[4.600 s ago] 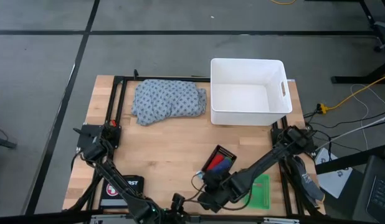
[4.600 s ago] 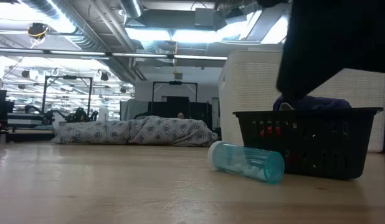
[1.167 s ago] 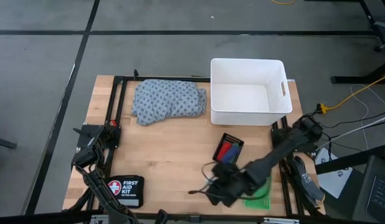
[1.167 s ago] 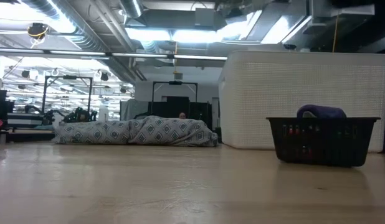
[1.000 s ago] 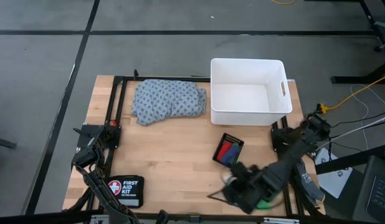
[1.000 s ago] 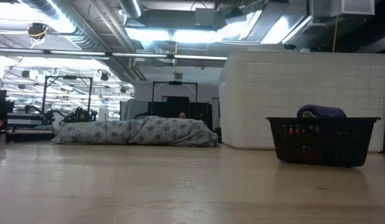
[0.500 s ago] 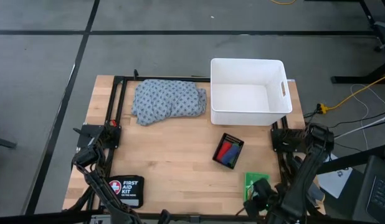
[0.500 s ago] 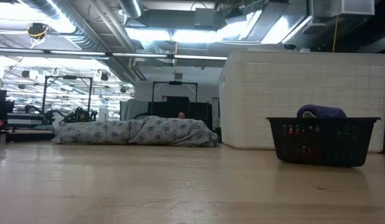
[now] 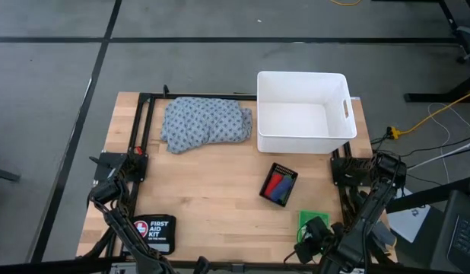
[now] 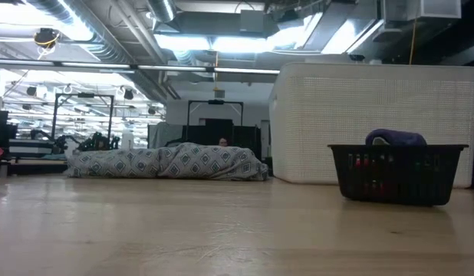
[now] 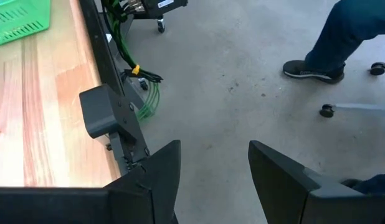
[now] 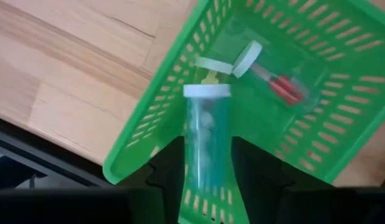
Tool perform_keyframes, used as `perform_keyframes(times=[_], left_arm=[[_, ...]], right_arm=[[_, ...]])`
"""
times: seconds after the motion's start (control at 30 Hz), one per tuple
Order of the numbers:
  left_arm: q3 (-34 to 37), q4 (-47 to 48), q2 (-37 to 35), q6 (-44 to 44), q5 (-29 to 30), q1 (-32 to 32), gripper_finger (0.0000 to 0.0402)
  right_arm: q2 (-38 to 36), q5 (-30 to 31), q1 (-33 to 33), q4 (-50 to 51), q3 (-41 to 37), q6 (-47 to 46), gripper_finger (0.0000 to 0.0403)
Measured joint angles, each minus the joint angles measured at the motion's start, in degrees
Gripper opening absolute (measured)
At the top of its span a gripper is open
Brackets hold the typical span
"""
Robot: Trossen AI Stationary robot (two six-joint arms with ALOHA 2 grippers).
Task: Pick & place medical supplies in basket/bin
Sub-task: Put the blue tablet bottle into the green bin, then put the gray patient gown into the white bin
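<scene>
Right gripper [image 12: 207,180] jaws clamp a clear tube [image 12: 205,140] over the green tray [image 12: 342,81]; left gripper [image 11: 211,174] jaws gape empty.

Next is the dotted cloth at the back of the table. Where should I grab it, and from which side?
I'd pinch a raised fold near the middle of the dotted cloth, coming straight down. It lies in a low crumpled heap with edges flat on the table, and the white tub crowds its right side.

Wooden table [image 9: 212,183] bears dotted cloth [image 9: 204,123], white tub [image 9: 303,113], black tray [image 9: 278,184], green tray [image 9: 312,226], pouch [image 9: 151,231]
</scene>
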State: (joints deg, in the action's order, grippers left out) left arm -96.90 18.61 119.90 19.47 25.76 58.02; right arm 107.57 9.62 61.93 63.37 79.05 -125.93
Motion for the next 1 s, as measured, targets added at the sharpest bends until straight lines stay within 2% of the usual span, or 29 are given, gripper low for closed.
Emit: perform_keyframes(times=[0.47, 0.6, 0.7, 0.8, 0.9, 1.0], left_arm=[[0.0, -0.5, 0.0, -0.1, 0.0, 0.0, 0.0184], [0.0, -0.9, -0.2, -2.8, 2.1, 0.2, 0.0184], [0.1, 3.6, -1.5, -2.3, 6.3, 0.3, 0.0184], [0.1, 6.8, -3.6, -1.4, 7.4, -0.4, 0.0184], [0.0, 9.5, -4.9, -1.5, 8.2, -1.2, 0.0184], [0.0, 16.1, -5.7, 1.6, 11.1, -2.2, 0.0184]], right_arm=[[0.0, 5.4, -0.1, -0.3, 0.0, 1.5, 0.0190], [-0.7, 12.8, -0.2, -2.0, 0.0, 1.9, 0.0195], [-2.5, 17.6, -0.7, -2.9, 0.0, 3.4, 0.0195], [-4.4, 24.1, -1.4, -5.3, 0.0, 6.3, 0.0192], [-5.7, 31.2, -2.5, -10.6, 0.0, 12.2, 0.0190], [-6.7, 35.5, -4.1, -19.0, 0.0, 22.0, 0.0190]])
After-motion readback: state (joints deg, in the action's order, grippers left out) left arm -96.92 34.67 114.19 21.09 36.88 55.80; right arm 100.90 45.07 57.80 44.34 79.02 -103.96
